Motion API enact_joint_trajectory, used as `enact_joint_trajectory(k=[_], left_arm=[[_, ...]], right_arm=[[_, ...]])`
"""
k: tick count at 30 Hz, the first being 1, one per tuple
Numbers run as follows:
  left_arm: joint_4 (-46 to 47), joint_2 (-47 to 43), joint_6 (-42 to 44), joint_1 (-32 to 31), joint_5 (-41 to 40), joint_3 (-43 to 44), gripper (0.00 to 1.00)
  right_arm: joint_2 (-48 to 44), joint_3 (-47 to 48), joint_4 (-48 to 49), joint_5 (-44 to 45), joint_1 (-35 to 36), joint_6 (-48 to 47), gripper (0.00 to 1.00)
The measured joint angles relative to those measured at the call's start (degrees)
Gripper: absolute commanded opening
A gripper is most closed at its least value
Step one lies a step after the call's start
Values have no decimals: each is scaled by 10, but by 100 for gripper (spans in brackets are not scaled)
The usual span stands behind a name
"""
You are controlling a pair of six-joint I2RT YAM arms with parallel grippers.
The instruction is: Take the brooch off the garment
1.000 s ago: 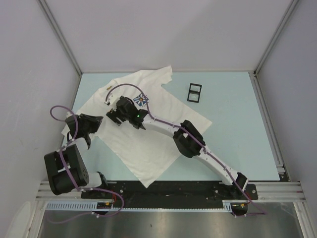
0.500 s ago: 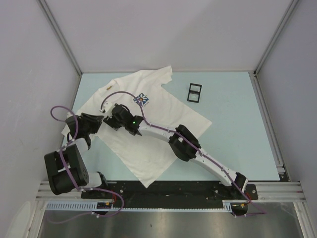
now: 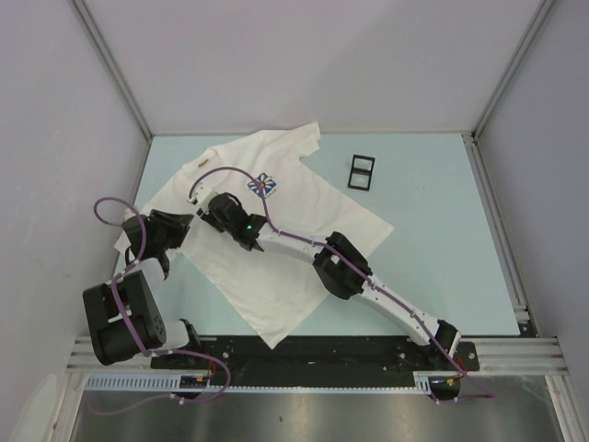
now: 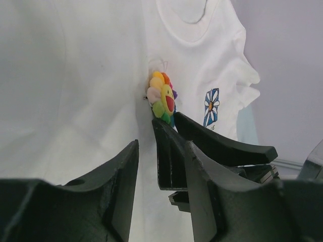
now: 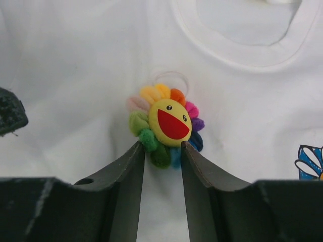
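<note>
while the garment [image 5: 75, 75] lies spread on the table [image 3: 433, 203], the brooch [image 5: 164, 126] sits on its chest below the collar [image 5: 237, 53]. the right gripper [image 5: 161, 148], jaws partly closed, is closing around the brooch's lower petals [image 5: 160, 155]. the left gripper [image 4: 161, 147] stands half open beside it, holding nothing.

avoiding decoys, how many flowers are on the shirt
2: the rainbow plush brooch below the collar, by the right gripper, and a flat blue-and-white flower print beside it. Folds may hide more.
</note>
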Motion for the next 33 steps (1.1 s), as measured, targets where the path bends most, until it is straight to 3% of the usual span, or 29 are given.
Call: enact_joint_trajectory(k=[7, 15, 33], left_arm=[[0, 0, 0, -5, 0, 0, 46], [0, 0, 1, -8, 0, 0, 44], [1, 5, 2, -19, -1, 0, 42]], right_arm=[[4, 1, 24, 3, -3, 8, 17], [-5, -33, 57, -25, -7, 50, 4], [-63, -141, 115, -138, -46, 183, 0]])
